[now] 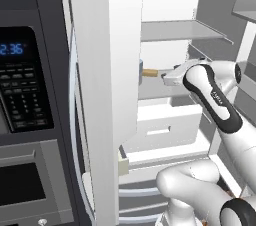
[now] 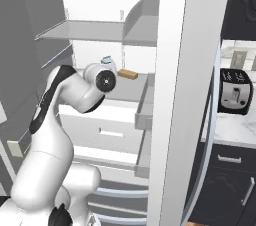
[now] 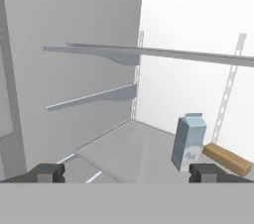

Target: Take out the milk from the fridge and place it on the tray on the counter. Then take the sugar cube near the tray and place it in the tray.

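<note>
the milk (image 3: 189,142) is seen upright on a grey shelf (image 3: 129,148) inside the fridge (image 2: 100,10), at about two o'clock from the hand (image 3: 126,172), whose fingers are spread wide and empty. a tan block (image 3: 227,159) lies just beside the carton at four o'clock. a toaster (image 2: 235,91) stands on the surface (image 2: 227,130) outside.
</note>
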